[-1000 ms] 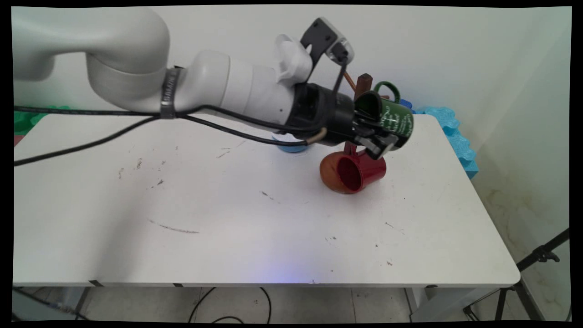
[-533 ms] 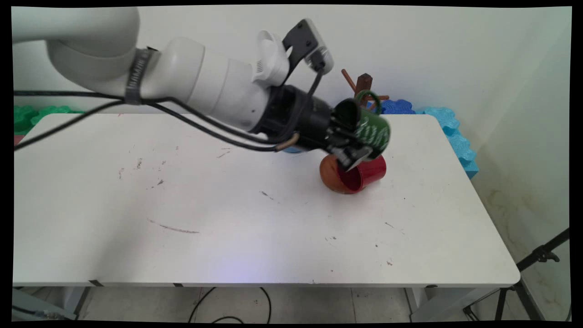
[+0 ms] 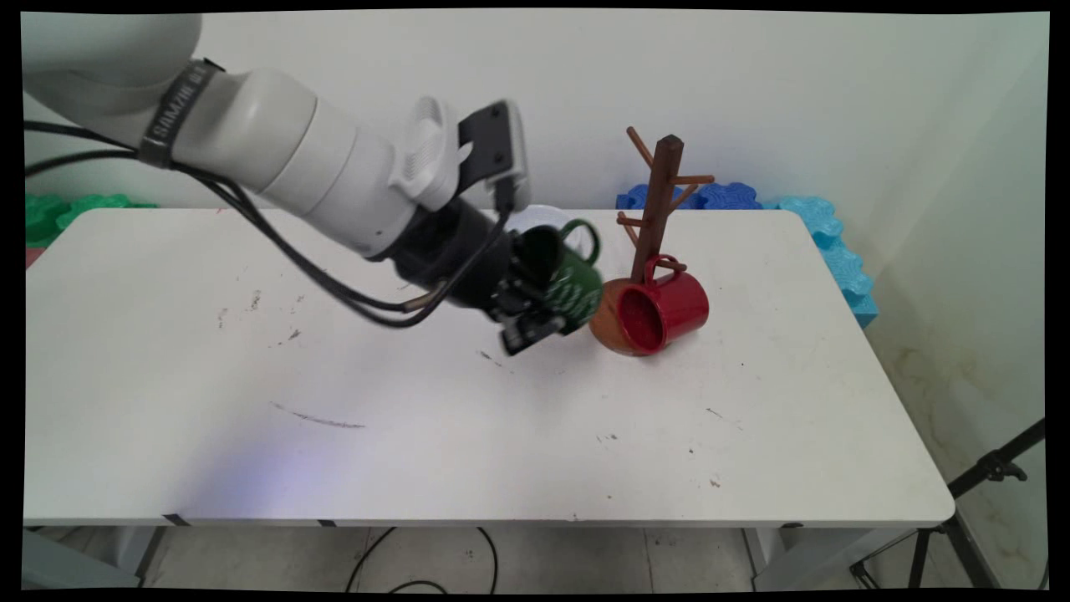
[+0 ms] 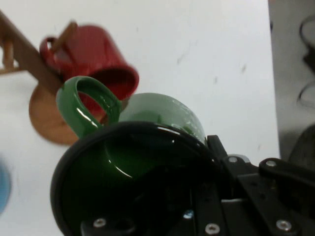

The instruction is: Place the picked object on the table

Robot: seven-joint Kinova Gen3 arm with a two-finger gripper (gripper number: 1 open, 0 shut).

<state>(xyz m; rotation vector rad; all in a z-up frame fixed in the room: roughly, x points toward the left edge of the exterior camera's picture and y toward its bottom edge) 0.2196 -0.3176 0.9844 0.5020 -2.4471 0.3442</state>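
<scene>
my tool [image 3: 535, 313] has its two fingers clamped across the rim of a green mug [image 3: 564, 280], one finger inside the mouth and one outside on the wall. the mug hangs off the worktop [image 3: 418, 435], tipped well over, its dark mouth turned back toward my wrist and its handle [image 3: 583, 237] sticking up and away toward the wall. white lettering shows on its green side. in the hand view the mug's [image 4: 147, 162] open mouth fills the lower half, the looped handle [image 4: 81, 105] rising at upper left, and my tool's [image 4: 211, 206] black linkage runs up the right side.

just beside the green mug, on its right in the main view, stands a wooden mug tree [image 3: 660, 196] on a round brown base [image 3: 610, 313]. a red mug [image 3: 664, 309] hangs by its handle from one of the tree's low pegs, lying on its side with its mouth facing the near-left, right above the base. the green mug is close to the base; i cannot tell if they touch.

behind my tool a pale round thing [image 3: 539, 219] peeks out on the worktop. beyond the far edge lie blue foam tiles [image 3: 815, 221] on the right and green foam tiles [image 3: 67, 209] on the left.
</scene>
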